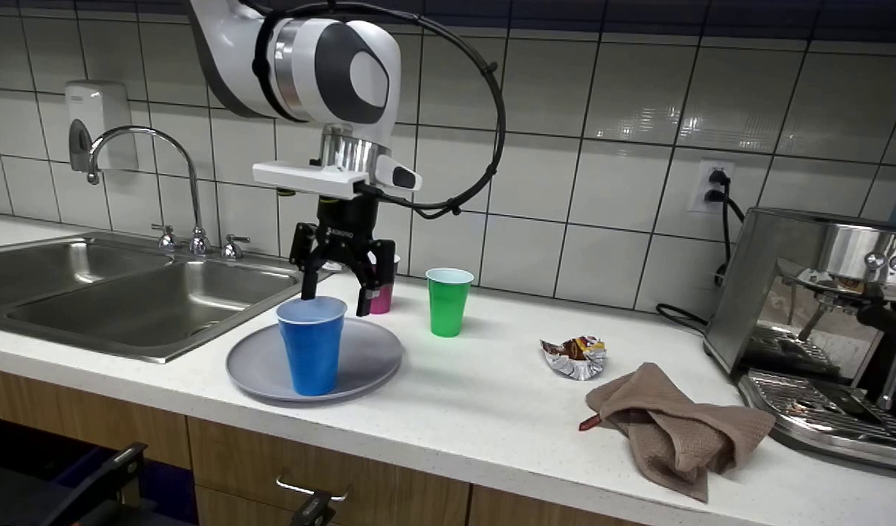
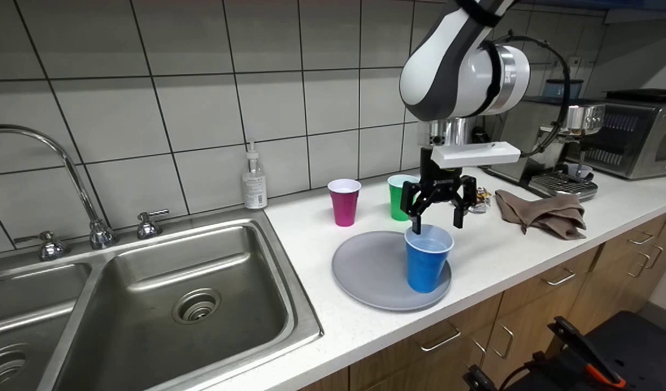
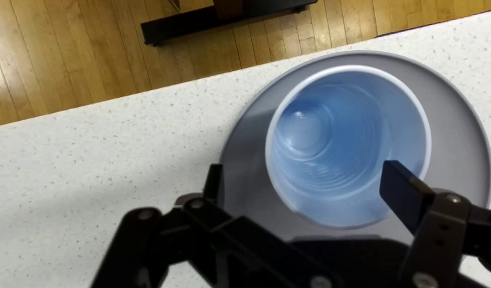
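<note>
My gripper is open with nothing between its fingers. It hovers just above the rim of a blue cup, as the other exterior angle of the gripper and cup also shows. The cup stands upright on a round grey plate. In the wrist view one finger overlaps the rim of the cup and the other is over the plate, outside the cup; contact cannot be told. A green cup and a pink cup stand behind the plate.
A double steel sink with a faucet lies beside the plate. A foil wrapper, a brown cloth and an espresso machine are on the opposite side. A soap bottle stands by the wall. The plate is near the counter's front edge.
</note>
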Available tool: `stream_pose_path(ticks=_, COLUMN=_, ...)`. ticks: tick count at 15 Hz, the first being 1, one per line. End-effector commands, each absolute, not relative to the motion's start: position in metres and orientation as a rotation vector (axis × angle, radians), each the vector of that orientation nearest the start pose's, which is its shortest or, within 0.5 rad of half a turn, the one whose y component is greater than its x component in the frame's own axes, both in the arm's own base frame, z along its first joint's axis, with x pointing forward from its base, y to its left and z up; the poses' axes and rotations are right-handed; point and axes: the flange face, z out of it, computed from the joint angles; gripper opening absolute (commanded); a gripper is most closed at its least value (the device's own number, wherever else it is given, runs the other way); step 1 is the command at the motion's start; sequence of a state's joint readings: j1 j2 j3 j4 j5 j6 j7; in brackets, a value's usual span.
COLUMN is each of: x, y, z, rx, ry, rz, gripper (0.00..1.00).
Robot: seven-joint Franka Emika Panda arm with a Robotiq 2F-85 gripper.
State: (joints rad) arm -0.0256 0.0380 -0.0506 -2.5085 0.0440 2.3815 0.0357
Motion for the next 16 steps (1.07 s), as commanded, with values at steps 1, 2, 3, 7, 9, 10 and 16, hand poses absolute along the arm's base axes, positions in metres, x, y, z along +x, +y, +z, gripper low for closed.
stream_pose_path(ticks=1, x=0.426, y=-0.043, z=0.28, rx=-3.084, ry=0.19, rz=0.212, gripper=1.0)
stream_pose_path(ticks=2, x=0.425, y=-0.047, z=0.285, rx=-3.084, ry=0.189, rz=0.201, gripper=1.0)
stream_pose_path(ticks=3, x=0.423, y=-0.05, z=0.29, rx=-3.085, ry=0.187, rz=0.189, gripper=1.0)
stream_pose_path(ticks=7, x=0.426, y=-0.069, z=0.311, rx=-3.093, ry=0.188, rz=0.162, gripper=1.0)
stream_pose_path(ticks=9, x=0.43, y=-0.078, z=0.318, rx=-3.096, ry=0.191, rz=0.15, gripper=1.0)
stream_pose_path(ticks=10, x=0.432, y=-0.084, z=0.322, rx=-3.099, ry=0.195, rz=0.14, gripper=1.0)
stream_pose_path(ticks=16, x=0.462, y=-0.108, z=0.338, rx=-3.107, ry=0.217, rz=0.059, gripper=1.0)
